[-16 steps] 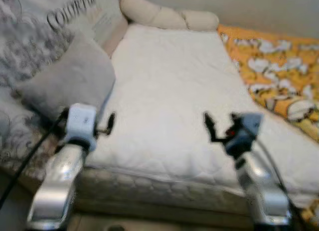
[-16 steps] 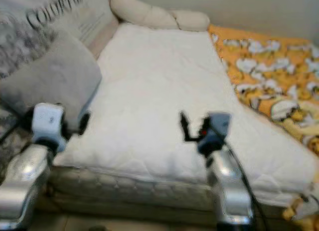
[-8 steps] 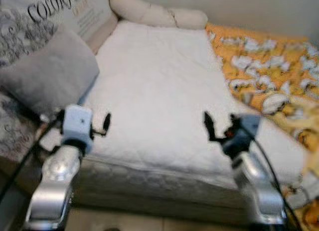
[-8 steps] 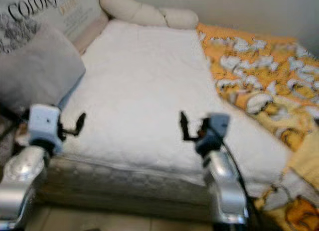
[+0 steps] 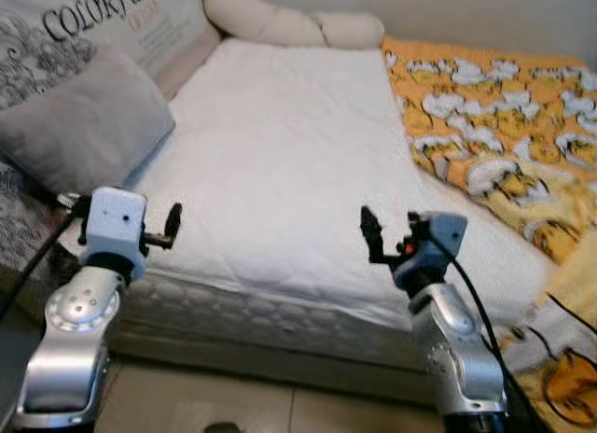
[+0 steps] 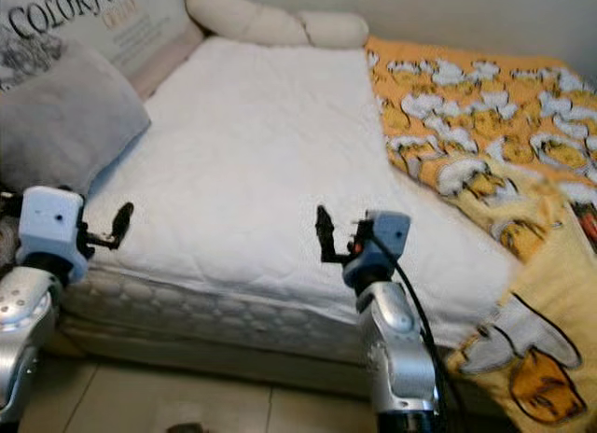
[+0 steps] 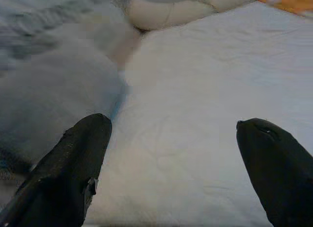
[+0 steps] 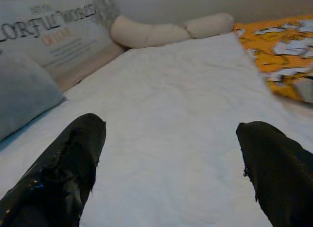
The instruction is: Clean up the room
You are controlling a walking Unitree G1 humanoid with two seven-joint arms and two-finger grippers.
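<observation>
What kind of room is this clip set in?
Most likely a bedroom. A bed with a bare white mattress stands against the wall, a grey pillow and a long cream bolster lie at its edges, and an orange patterned blanket hangs off one side toward the floor.

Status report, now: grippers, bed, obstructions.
Left gripper and right gripper open, empty, raised at the white quilted mattress edge. Orange cartoon-print blanket bunched on right side. Grey pillow by left gripper.
</observation>
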